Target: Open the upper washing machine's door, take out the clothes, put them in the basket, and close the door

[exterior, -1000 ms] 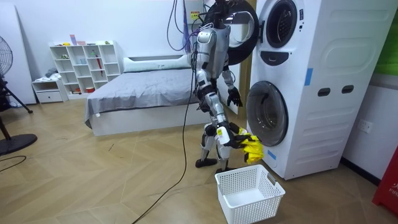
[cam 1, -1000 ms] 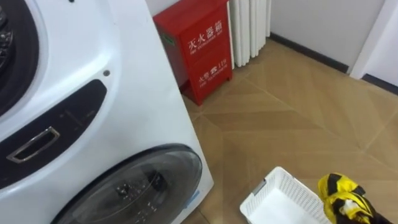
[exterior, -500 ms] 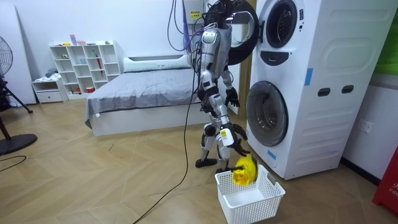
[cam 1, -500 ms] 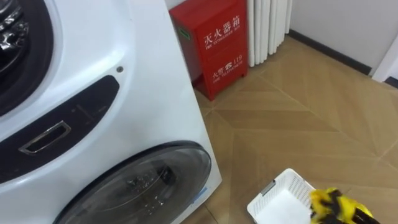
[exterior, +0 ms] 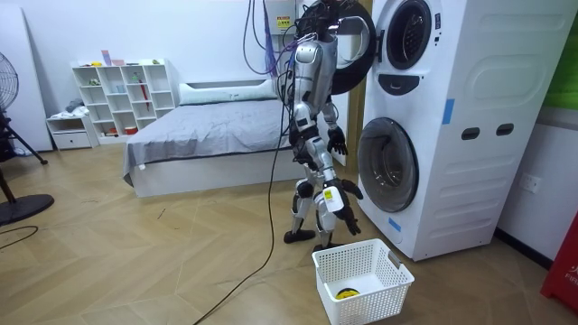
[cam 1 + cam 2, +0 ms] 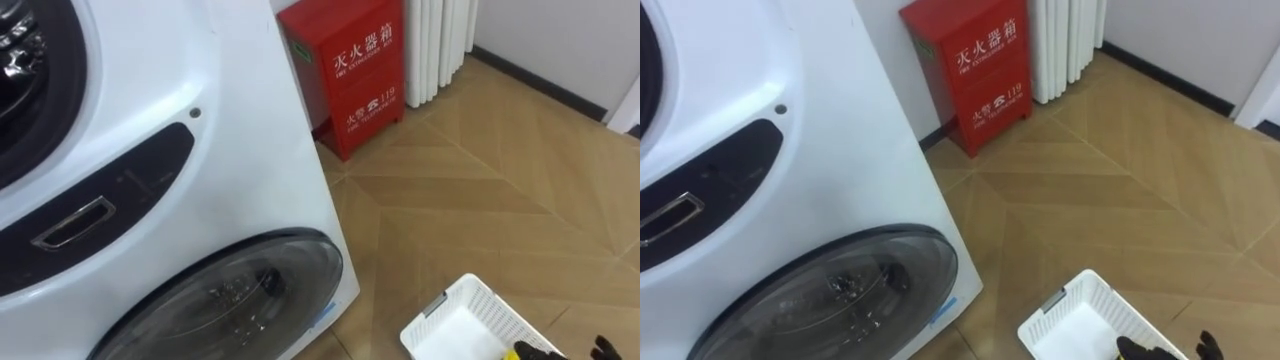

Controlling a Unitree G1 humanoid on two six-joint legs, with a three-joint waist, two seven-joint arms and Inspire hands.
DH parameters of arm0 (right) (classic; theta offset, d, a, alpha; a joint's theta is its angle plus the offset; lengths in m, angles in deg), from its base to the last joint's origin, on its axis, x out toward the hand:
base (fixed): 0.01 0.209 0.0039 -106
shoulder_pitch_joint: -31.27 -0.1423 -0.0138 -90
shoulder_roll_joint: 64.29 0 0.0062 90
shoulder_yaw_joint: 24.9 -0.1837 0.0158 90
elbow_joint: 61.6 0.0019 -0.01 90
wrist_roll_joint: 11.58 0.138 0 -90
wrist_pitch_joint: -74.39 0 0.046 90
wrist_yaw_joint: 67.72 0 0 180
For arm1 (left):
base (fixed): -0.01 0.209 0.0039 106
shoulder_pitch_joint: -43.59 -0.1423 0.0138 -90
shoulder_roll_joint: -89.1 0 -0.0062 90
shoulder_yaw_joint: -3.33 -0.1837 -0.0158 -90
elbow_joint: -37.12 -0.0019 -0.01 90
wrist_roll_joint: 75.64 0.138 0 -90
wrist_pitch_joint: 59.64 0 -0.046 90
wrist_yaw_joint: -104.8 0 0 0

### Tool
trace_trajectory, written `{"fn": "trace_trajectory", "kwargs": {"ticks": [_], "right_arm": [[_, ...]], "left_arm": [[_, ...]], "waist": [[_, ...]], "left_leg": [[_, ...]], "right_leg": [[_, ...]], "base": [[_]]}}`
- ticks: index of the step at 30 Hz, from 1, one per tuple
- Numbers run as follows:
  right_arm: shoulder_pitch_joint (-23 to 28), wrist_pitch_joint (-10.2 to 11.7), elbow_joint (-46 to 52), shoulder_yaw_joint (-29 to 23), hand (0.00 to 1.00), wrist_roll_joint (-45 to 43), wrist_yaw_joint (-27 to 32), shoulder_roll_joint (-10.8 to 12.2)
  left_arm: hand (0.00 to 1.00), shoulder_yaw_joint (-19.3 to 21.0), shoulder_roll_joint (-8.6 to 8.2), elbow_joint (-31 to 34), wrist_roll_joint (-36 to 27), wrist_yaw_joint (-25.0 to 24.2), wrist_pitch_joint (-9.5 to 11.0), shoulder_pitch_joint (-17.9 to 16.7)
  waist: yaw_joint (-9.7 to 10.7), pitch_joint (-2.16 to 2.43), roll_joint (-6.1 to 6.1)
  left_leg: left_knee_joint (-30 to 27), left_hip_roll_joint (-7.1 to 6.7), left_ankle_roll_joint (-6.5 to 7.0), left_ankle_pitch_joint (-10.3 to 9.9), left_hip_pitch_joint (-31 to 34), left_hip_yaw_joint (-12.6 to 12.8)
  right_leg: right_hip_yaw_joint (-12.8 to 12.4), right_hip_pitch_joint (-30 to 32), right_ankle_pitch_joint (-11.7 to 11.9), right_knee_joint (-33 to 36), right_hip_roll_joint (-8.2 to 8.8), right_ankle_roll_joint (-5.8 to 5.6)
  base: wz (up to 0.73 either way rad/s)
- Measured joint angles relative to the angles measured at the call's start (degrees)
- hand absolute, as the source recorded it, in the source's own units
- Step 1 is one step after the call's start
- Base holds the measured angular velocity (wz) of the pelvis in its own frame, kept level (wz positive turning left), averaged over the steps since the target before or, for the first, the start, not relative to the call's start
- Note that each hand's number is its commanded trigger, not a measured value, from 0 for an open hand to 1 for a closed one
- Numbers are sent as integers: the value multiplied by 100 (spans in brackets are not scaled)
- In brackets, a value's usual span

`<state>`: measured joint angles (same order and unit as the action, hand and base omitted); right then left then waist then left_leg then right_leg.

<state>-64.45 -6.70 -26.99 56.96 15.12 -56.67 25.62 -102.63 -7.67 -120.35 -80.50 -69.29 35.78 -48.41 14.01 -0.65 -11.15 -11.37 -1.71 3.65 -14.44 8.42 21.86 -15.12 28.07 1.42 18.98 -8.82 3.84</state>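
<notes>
A yellow and black cloth (image 5: 345,292) lies on the bottom of the white basket (image 5: 384,280); a bit of that cloth (image 6: 520,353) shows at the lower edge of the left eye view. My right hand (image 5: 347,215) hangs open just above the basket's near corner, holding nothing, and its dark fingertips (image 6: 1150,350) reach over the basket (image 6: 1070,322). My left hand (image 5: 337,142) hangs with relaxed fingers beside the lower washing machine's round door (image 5: 386,164). I stand facing the stacked washing machines (image 6: 150,170), whose upper door (image 5: 350,41) is swung open.
A red cabinet (image 6: 345,70) and a white radiator (image 6: 440,45) stand against the wall past the machines. Bare wooden floor (image 6: 500,190) stretches to my right around the basket. A bed (image 5: 208,135) and white shelves (image 5: 122,95) are behind me.
My right hand has opened and let go of the yellow cloth, which fell into the basket. The hand has stayed above the basket; the eye view has shifted slightly.
</notes>
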Motion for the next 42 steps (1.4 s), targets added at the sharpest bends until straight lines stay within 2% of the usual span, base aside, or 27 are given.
{"fn": "trace_trajectory", "kwargs": {"ticks": [10, 15, 16, 19, 22, 25, 27, 28, 29, 30, 31, 32, 34, 35, 37, 38, 40, 42], "right_arm": [[25, -5, -23, 2, 0, -202, -88, 5], [245, -15, -19, 44, 0, -195, -267, 50], [264, -22, -21, 65, 0, -195, -293, 61], [378, -23, -25, 69, 0, -189, -422, 124], [600, -21, -60, 107, 0, -108, -563, 222], [717, -25, -360, 194, 0, 154, -663, 433], [713, -35, -540, 201, 0, 252, -704, 609], [705, -33, -584, 218, 0, 266, -708, 633], [691, -31, -722, 316, 0, 327, -714, 651], [689, -35, -924, 438, 0, 465, -743, 671], [705, -54, -1007, 469, 0, 520, -755, 683], [714, -122, -1135, 466, 0, 588, -764, 712], [718, -157, -1211, 452, 0, 680, -811, 743], [715, -155, -1262, 455, 0, 672, -836, 742], [755, -159, -1322, 459, 0, 677, -882, 742], [809, -194, -1327, 449, 0, 675, -901, 740], [884, -261, -1345, 452, 0, 635, -940, 742], [928, -292, -1477, 451, 0, 475, -1037, 755]], "left_arm": [[0, 4, 0, -99, -2, -1, 0, -6], [0, 9, 1, -61, 7, 0, 23, -131], [0, 9, -1, -67, 7, 0, 22, -151], [0, 55, 0, 19, 65, -1, 35, -250], [0, 214, 0, 212, 77, 0, 142, -397], [0, 284, -13, 226, 68, 2, 154, -473], [0, 389, -111, 225, 9, 20, 154, -486], [0, 412, -145, 226, 0, 23, 153, -500], [0, 425, -185, 226, 4, 25, 153, -518], [0, 464, -190, 215, 3, 25, 155, -564], [0, 486, -187, 221, 3, 25, 155, -561], [0, 614, -193, 237, 0, 25, 158, -553], [0, 843, -193, 247, -7, 28, 157, -574], [0, 929, -188, 246, -7, 35, 156, -595], [0, 1045, -193, 246, 3, 50, 153, -655], [0, 1127, -192, 247, 9, 52, 152, -709], [0, 1349, -190, 244, 59, 53, 136, -770], [0, 1743, -176, 212, 94, 57, 109, -865]], "waist": [[1, 17, -17], [-27, 27, 44], [-30, 13, 71], [-72, 14, 123], [-218, 33, 217], [-349, 61, 379], [-361, 54, 492], [-395, 48, 514], [-512, 52, 569], [-624, 43, 638], [-645, 44, 667], [-676, 30, 772], [-777, 36, 848], [-823, 49, 879], [-864, 39, 919], [-944, 52, 922], [-1073, 49, 926], [-1136, 41, 929]], "left_leg": [[-4, 1, -11, 1, -34, -41], [-15, 2, -43, -21, -164, -291], [-13, 5, -42, -22, -200, -332], [10, 57, -52, -16, -345, -516], [20, 98, -140, -12, -569, -694], [123, 126, -182, -1, -842, -927], [177, 132, -202, 12, -961, -1125], [186, 139, -203, 13, -989, -1142], [189, 165, -208, 16, -1039, -1157], [193, 199, -215, 16, -1100, -1188], [195, 212, -217, 16, -1134, -1262], [211, 228, -222, 18, -1194, -1363], [220, 231, -223, 17, -1234, -1477], [221, 237, -225, 13, -1241, -1534], [229, 252, -221, 9, -1290, -1647], [234, 264, -221, -9, -1332, -1709], [260, 283, -217, -23, -1439, -1745], [264, 294, -215, -29, -1550, -1886]], "right_leg": [[174, 0, -71, 100, 69, 8], [293, -157, -206, 158, 92, 26], [315, -200, -224, 150, 92, 40], [512, -423, -236, 39, 121, 53], [755, -730, -269, -65, 147, 122], [973, -1049, -371, -145, 169, 163], [1080, -1201, -430, -190, 194, 188], [1102, -1242, -433, -221, 194, 196], [1162, -1314, -435, -241, 196, 205], [1297, -1433, -436, -332, 220, 217], [1357, -1511, -436, -376, 226, 220], [1407, -1622, -438, -448, 226, 231], [1445, -1705, -454, -512, 226, 249], [1511, -1759, -443, -548, 235, 251], [1616, -1891, -432, -668, 250, 249], [1680, -1976, -435, -730, 251, 248], [1737, -2090, -439, -777, 248, 247], [1850, -2256, -479, -853, 264, 238]], "base": [[6], [19], [16], [27], [28], [40], [43], [22], [16], [24], [42], [47], [32], [17], [29], [29], [15], [24]]}}
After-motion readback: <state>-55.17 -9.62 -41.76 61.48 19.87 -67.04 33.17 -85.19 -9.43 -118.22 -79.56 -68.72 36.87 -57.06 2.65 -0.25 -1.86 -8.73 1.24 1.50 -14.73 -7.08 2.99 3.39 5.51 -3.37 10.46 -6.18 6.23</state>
